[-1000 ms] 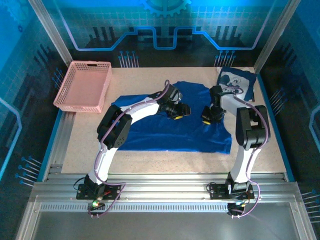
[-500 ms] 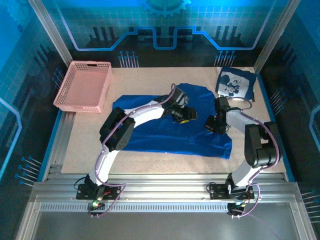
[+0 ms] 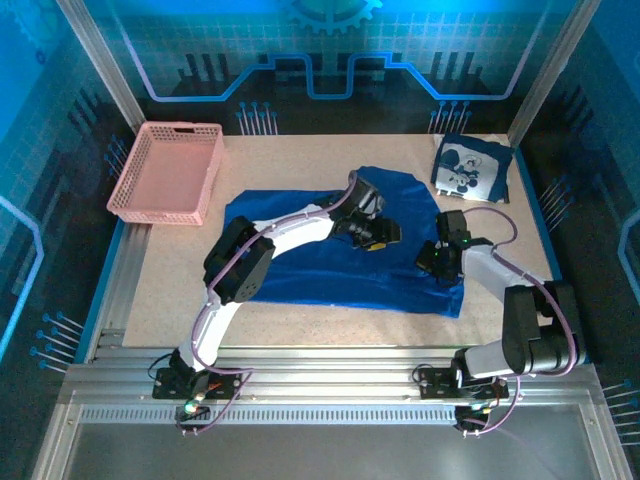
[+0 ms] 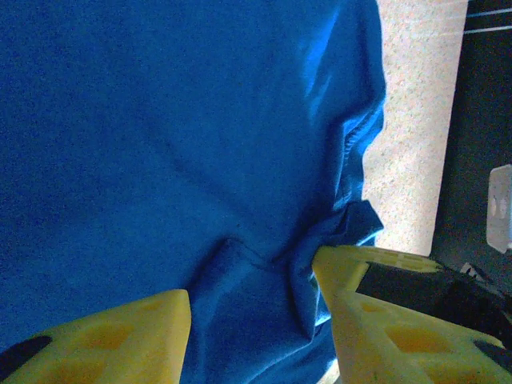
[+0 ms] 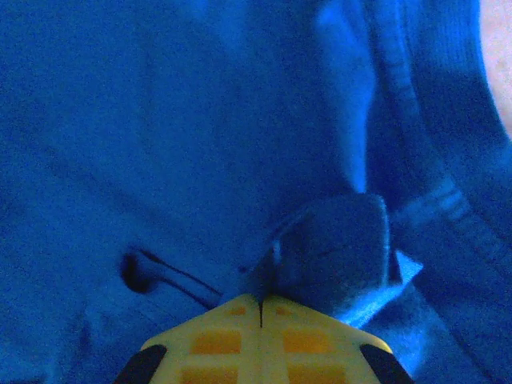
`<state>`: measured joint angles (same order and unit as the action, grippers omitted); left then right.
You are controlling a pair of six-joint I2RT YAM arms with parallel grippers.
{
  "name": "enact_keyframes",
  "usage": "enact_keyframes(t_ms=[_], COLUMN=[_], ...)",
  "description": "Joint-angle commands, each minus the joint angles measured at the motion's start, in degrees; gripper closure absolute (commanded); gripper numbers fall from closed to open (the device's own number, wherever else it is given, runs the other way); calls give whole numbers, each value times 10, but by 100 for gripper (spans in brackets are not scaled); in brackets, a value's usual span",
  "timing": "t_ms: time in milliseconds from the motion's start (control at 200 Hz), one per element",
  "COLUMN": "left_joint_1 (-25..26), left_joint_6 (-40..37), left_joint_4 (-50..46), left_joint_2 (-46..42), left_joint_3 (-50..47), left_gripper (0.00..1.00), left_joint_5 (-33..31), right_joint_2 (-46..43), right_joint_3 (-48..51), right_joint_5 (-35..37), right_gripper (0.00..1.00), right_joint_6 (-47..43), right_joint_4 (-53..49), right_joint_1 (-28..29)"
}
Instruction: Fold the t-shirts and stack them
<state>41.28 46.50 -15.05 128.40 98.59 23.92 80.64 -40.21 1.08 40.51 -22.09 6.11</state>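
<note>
A royal-blue t-shirt [image 3: 320, 260] lies spread, back up, across the middle of the table. My right gripper [image 3: 437, 262] is at its right side, shut on a pinched fold of the blue t-shirt [image 5: 336, 240], fingertips together [image 5: 260, 300]. My left gripper [image 3: 383, 237] sits low over the shirt's upper middle. It stands open [image 4: 252, 292], its yellow fingers [image 4: 120, 336] apart, with a raised wrinkle of cloth [image 4: 240, 272] between them. A second t-shirt [image 3: 470, 170], folded with a white-and-black cartoon print up, lies at the back right corner.
A pink lattice basket [image 3: 170, 172] stands at the back left. Bare tabletop [image 3: 280, 150] shows behind the shirt and along the near edge. Metal frame posts [image 3: 545, 70] and the rail [image 3: 320, 355] border the table.
Both grippers have moved right and toward the near edge, and the right arm's elbow has swung out to the right. The spread shirt's right side has been dragged along with them.
</note>
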Motion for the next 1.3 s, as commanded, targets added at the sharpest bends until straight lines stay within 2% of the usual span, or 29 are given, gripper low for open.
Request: enact_keyframes(t_ms=[0,360,440,650,785,970,1296], left_joint_1=[14,34,38,55,62,70,75], left_joint_6=[4,-7,-34,-167,-200,-238,-240], left_joint_4=[2,-21,-51,-185,-226,-254,-247], left_joint_2=[16,29,36,69,92,111,132], left_joint_3=[17,44,66,155,186,207,221], left_gripper=[49,49,49,49,52,53,54], left_joint_5=[21,18,14,-40,-59,-80,-86], right_joint_2=[-18,-59,-62,-65,-65,-64,-67], right_joint_3=[16,64,69,70,70,72,72], right_joint_5=[-7,-17,-15,-19,-23,-27,-32], right_gripper=[100,100,100,100,100,100,100], right_joint_6=[5,-4,-5,-11,-14,-16,-20], right_joint_4=[-20,-56,-56,-54,-52,-50,-50], right_joint_1=[9,6,3,-9,-12,-18,-26])
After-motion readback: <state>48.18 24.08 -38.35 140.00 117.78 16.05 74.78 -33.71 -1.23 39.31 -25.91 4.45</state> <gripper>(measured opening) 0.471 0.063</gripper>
